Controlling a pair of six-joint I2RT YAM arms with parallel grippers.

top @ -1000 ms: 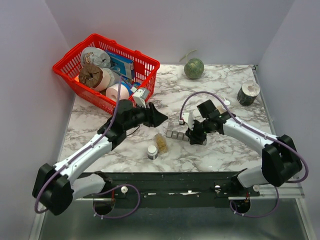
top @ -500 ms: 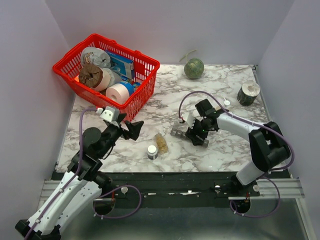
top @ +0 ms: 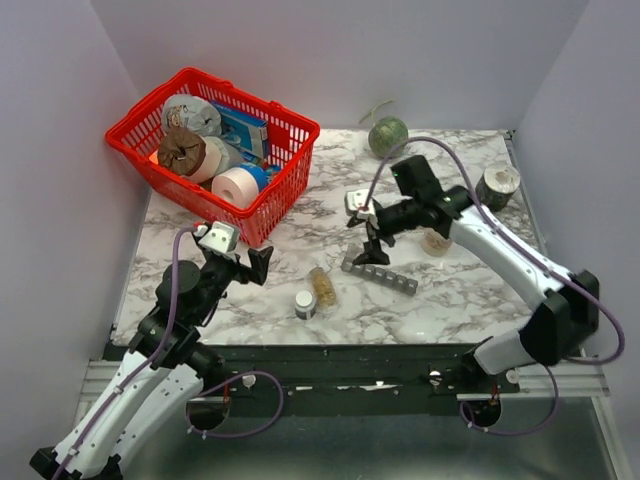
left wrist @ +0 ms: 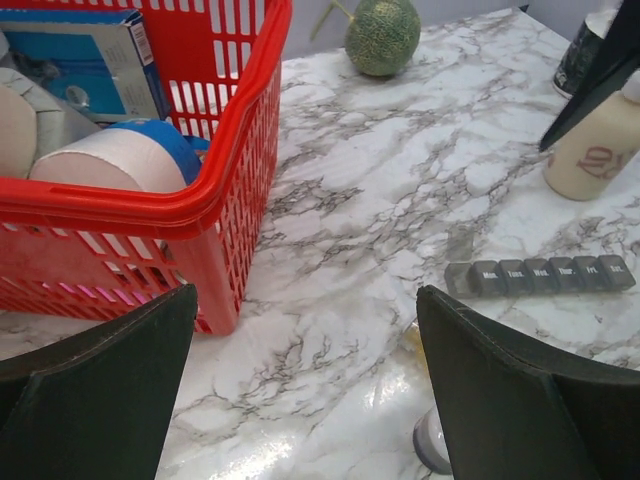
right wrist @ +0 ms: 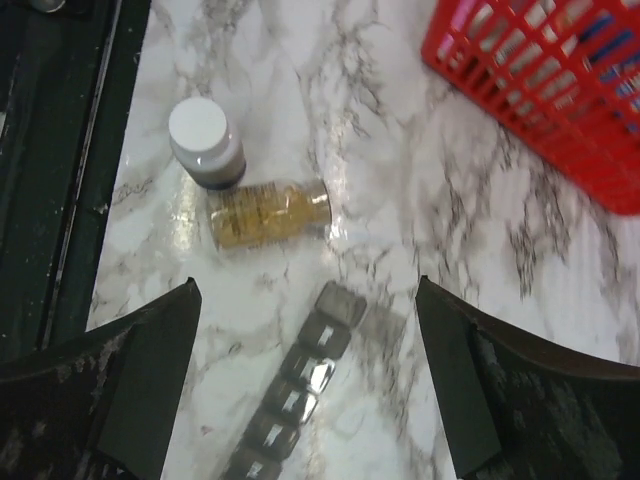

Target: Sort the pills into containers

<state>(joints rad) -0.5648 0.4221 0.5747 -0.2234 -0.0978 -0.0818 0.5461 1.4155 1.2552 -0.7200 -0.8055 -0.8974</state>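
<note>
Pills, tiny tan-yellow pieces, fill a clear cylindrical vial that lies on its side on the white-and-grey marble table, just beside a small dark white-capped bottle standing upright; near them, towards the right arm, lies the long dark-grey plastic strip of small lidded compartments, flat on the table at a slant, its lettered lids down in the left wrist view; nothing touches the vial or the strip.

The left gripper hangs with its jaws spread wide and empty near the front left of the table, by the corner of the red plastic basket; a second ago that arm was stretched out over the table towards the strip; it has drawn back. The right gripper, which a second ago was down on the strip and about half open, now stands lifted above its far end, jaws apart and holding nothing; the strip has shifted slightly rightward; vial and bottle have not moved.
</note>
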